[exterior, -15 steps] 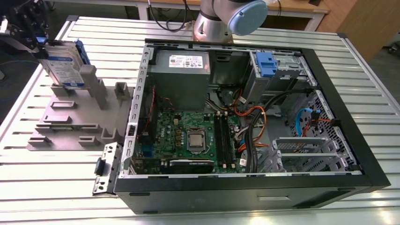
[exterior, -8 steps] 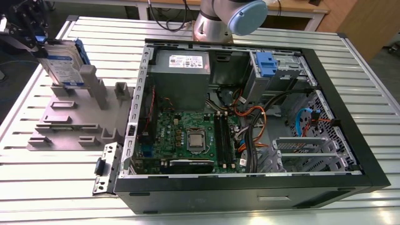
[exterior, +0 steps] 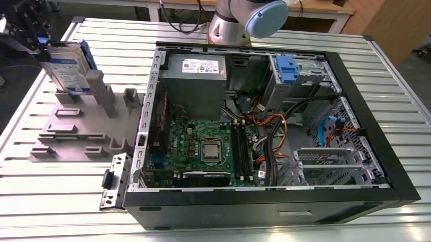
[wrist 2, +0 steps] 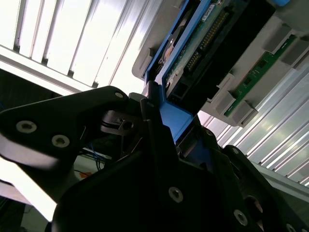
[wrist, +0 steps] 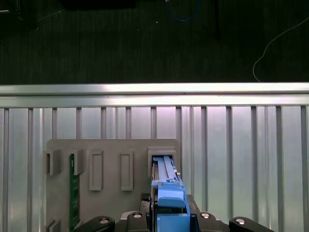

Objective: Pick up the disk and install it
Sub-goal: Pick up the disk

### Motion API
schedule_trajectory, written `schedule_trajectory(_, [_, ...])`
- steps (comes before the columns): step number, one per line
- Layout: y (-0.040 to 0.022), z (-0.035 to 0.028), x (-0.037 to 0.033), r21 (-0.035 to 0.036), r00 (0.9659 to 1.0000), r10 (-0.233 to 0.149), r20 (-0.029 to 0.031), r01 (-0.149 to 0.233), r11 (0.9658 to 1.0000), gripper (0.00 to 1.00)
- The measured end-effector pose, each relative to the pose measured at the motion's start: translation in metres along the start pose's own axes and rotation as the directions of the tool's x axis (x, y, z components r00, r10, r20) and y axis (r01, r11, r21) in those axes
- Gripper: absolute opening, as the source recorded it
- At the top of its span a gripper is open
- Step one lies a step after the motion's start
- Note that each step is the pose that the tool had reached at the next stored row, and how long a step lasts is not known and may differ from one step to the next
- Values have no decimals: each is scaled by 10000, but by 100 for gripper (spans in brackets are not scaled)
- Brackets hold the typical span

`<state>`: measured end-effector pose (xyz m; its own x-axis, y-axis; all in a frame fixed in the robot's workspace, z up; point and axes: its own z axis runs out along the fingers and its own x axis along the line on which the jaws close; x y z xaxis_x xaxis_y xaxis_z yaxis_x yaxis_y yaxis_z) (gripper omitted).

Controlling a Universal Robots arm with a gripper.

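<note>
Gripper point(exterior: 40, 43): is clamping the disk point(exterior: 67, 69) by its blue edge.
Disk: is standing in grey holder point(exterior: 75, 130).

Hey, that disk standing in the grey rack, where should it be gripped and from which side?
Grip the blue carrier at its top end, from above: the disk stands on edge, lower end sunk in the grey rack, leaving the top free.

Honestly nothing readable here. The disk point(exterior: 56, 54) carries a white-and-blue label point(exterior: 67, 75), and the grey power supply box point(exterior: 195, 83) inside the computer case point(exterior: 269, 204) has a white sticker point(exterior: 196, 65) with dark print and little marks, but every line is too small to make out. Same goes for the green motherboard point(exterior: 195, 133): just specks.
</note>
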<state>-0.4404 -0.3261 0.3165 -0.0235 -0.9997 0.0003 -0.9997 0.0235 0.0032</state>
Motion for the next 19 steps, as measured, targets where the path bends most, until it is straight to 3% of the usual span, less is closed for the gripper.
schedule_trajectory(13, [0,-29,0,0,10000,0,0,0,10000,36])
schedule_trajectory(19, [0,-32,0,0,10000,1,-41,-1,10000,36])
